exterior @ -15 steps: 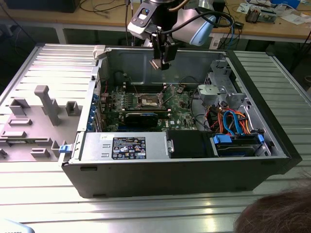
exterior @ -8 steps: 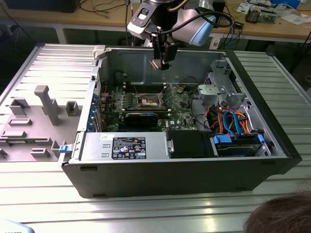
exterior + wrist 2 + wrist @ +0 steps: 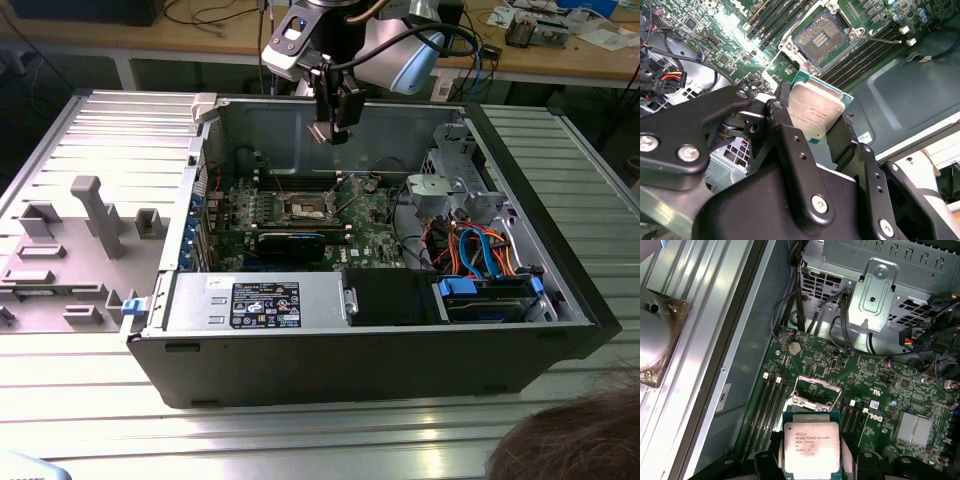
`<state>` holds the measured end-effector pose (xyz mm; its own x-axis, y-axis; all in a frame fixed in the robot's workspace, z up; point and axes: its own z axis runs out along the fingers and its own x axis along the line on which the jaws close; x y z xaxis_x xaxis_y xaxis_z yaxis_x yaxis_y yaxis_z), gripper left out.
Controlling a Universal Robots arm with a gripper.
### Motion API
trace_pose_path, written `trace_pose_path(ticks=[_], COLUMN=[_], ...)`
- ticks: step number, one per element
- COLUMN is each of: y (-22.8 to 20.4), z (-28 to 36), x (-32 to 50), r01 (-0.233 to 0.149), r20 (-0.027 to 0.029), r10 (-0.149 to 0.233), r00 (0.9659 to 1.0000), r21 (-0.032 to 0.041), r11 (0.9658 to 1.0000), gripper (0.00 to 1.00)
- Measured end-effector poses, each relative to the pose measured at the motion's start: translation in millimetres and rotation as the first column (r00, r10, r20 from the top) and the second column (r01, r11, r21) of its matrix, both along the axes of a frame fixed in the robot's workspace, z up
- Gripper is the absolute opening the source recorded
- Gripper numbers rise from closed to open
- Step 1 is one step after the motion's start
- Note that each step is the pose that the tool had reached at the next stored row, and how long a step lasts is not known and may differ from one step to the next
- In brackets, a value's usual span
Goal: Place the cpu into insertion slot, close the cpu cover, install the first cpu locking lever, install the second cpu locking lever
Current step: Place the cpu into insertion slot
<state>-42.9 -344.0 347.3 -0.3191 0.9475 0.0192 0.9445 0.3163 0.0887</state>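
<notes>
Cpu [image 3: 816,112], metal face up, between fingers [image 3: 840,141]

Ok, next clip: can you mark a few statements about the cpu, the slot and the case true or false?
1. The gripper grips the cpu by its edges. True.
2. The cpu sits in the insertion slot. False: the insertion slot is empty, and the cpu is held above it.
3. The cpu's metal face shows in both wrist views. True.
4. The computer case stands upright and closed. False: the computer case lies open on a metal table.
</notes>
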Motion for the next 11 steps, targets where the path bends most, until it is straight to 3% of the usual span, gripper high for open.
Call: trace_pose_path(ticks=[11], y=[0.0], z=[-0.1], x=[0.0], r01=[0.01], r20=[0.0], r10=[-0.01], r00=[1.0], r21=[0.0], r11=[1.0], gripper=[0.54])
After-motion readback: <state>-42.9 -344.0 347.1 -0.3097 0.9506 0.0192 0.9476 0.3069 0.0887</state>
